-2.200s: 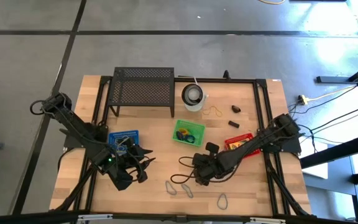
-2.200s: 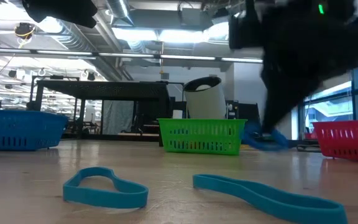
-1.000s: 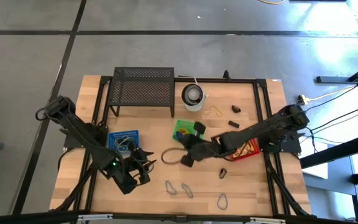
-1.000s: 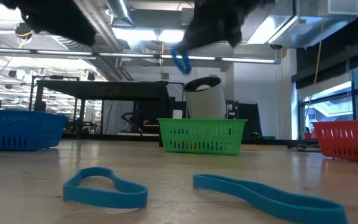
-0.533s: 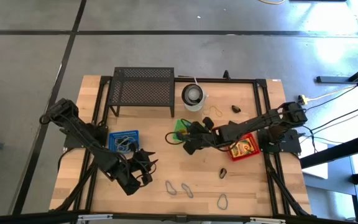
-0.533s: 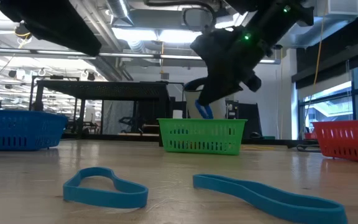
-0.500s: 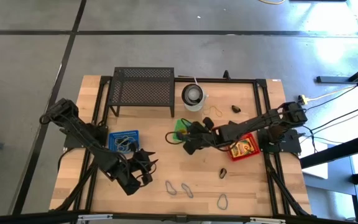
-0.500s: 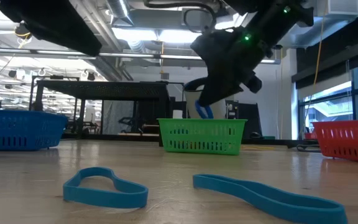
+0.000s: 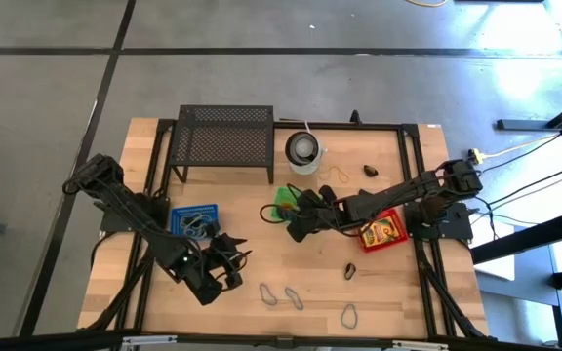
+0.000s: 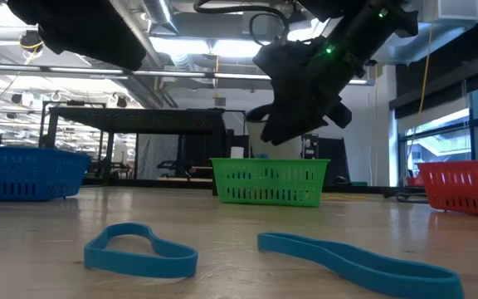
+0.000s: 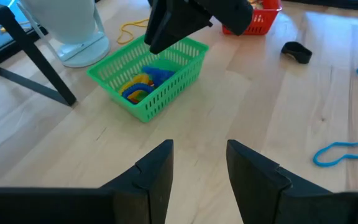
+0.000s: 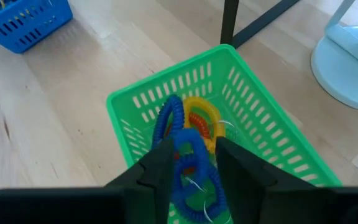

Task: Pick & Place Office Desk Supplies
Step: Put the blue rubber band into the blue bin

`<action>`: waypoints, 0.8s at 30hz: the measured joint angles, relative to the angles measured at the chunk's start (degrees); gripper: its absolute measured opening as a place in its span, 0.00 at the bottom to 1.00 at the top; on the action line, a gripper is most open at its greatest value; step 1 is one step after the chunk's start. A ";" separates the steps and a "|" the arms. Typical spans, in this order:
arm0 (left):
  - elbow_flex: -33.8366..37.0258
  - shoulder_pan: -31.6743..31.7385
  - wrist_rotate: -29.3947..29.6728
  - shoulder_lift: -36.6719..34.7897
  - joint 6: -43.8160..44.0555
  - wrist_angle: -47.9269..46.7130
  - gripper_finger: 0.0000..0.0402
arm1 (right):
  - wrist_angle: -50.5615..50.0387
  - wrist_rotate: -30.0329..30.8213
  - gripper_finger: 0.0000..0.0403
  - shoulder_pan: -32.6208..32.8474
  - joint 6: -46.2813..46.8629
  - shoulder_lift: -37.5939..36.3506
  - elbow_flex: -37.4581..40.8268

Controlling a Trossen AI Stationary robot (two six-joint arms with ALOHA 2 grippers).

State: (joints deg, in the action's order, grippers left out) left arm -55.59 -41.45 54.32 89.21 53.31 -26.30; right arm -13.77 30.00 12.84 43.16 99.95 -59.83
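- The right gripper [image 12: 188,163] hangs directly above the green basket [image 12: 263,127], its two fingers parted with a gap between them.
- A blue coil [image 12: 180,163] lies in that gap and trails down into the basket onto the yellow and orange loops [image 12: 199,118]; whether the fingers pinch it or have let go cannot be told.
- The coil's long axis runs along the fingers, from the gripper down into the basket.
- The left gripper [image 11: 199,167] hovers over bare table, open and empty, nearer the blue loops [image 9: 281,295] at the front edge than the right one is.
- A black clip [image 9: 349,271] lies well apart from both, between the basket and those loops.
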 joint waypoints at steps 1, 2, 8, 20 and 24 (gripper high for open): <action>0.00 0.00 -0.04 0.00 -0.01 0.05 0.36 | 0.02 -0.01 0.32 0.00 -0.01 0.02 0.00; 0.00 0.00 -0.06 0.00 -0.01 0.20 0.36 | 0.02 -0.02 0.34 0.03 -0.04 0.02 0.00; -0.03 0.00 -0.24 0.00 -0.10 3.11 0.36 | 0.08 0.21 0.44 0.78 -1.27 0.02 -0.04; -0.09 4.29 -19.12 6.03 -14.90 20.34 0.44 | 0.46 5.93 0.41 7.68 -5.02 -7.06 -1.27; -0.09 6.73 -26.94 11.74 -21.14 27.98 0.47 | 0.50 8.42 0.39 10.33 -6.55 -8.70 -1.27</action>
State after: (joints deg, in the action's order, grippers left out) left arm -55.68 -34.72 27.38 100.95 32.17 1.68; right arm -13.27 38.41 23.17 36.61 91.24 -61.10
